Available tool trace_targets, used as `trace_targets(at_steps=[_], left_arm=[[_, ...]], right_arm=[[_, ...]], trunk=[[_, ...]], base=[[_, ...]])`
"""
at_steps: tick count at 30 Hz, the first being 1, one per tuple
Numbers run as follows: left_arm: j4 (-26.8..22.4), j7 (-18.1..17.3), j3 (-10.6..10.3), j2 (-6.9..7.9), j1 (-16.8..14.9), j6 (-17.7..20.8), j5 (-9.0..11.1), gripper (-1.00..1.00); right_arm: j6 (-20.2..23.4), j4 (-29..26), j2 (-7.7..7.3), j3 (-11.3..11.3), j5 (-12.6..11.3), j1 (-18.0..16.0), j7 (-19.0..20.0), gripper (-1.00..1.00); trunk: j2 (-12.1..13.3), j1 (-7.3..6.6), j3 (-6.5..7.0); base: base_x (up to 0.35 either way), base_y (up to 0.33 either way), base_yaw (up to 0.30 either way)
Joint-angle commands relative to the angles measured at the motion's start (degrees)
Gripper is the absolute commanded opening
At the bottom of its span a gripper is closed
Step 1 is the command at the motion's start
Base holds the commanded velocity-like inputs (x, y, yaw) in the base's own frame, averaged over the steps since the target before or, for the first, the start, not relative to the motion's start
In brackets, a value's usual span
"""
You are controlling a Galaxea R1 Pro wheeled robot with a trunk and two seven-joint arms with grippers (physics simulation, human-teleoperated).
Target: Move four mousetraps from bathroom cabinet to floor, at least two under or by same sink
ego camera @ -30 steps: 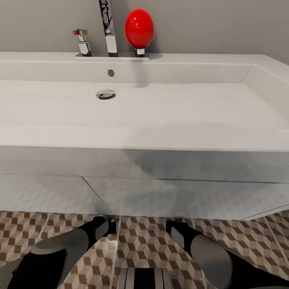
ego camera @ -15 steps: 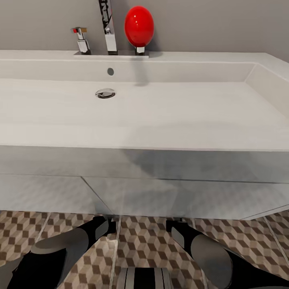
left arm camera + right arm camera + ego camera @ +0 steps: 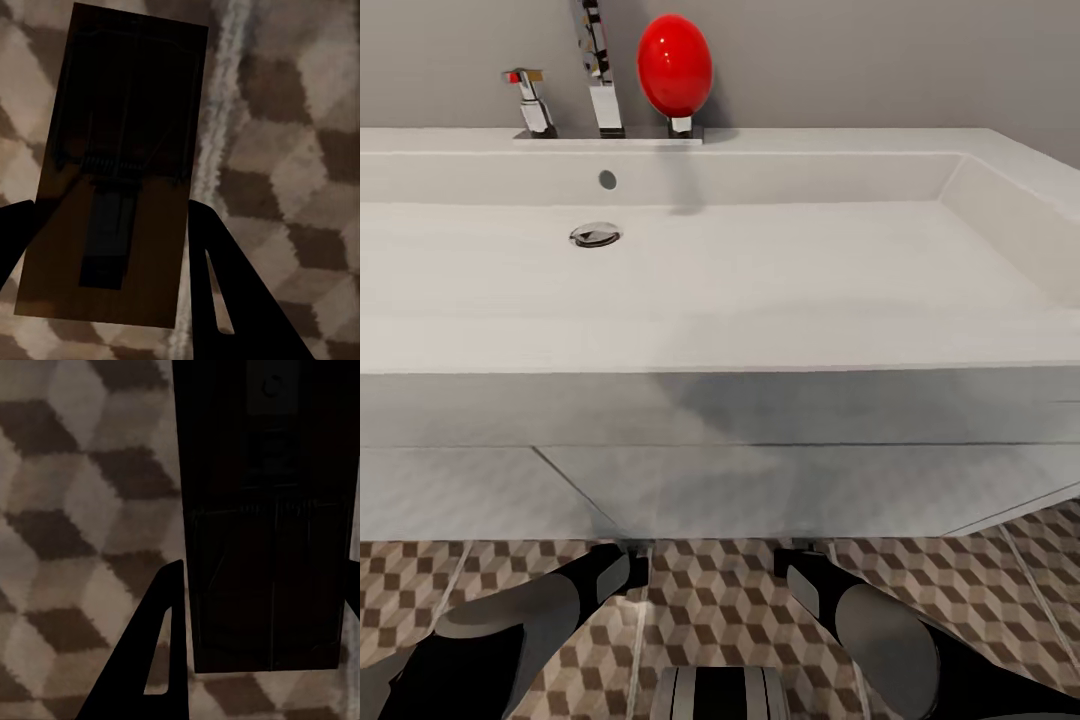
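A wide white sink (image 3: 760,290) is seen close ahead in the head view, its flat fronts hanging over the cube-patterned floor (image 3: 720,600). On its back ledge a chrome tap (image 3: 600,80), a small handle (image 3: 530,100) and a red egg-shaped object (image 3: 675,65) are set against the grey wall; a drain (image 3: 595,235) lies in the otherwise bare basin. Both forearms are tucked beneath the front edge, with tiled floor open between them. A mousetrap (image 3: 112,165) is pinched by the left gripper (image 3: 105,247), and a second mousetrap (image 3: 262,517) by the right gripper (image 3: 262,615), each held above the tiles.
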Motion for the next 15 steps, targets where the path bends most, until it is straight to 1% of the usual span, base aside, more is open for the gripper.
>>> trace_targets(at_steps=[1, 15], left_arm=[[-0.1, 0.3, -0.6, 0.0, -1.7, 0.3, 0.3, -1.0], [-0.1, 0.3, -0.6, 0.0, -1.7, 0.3, 0.3, -1.0]], right_arm=[[0.4, -0.1, 0.04, -0.3, 0.5, 0.0, 0.0, -1.0], [0.0, -0.1, 0.05, -0.3, 0.5, 0.0, -0.1, -1.0]], trunk=[[0.0, -0.01, -0.03], [0.0, -0.01, -0.63]], base=[[0.0, 0.0, -0.024], [0.0, 0.0, -0.003]])
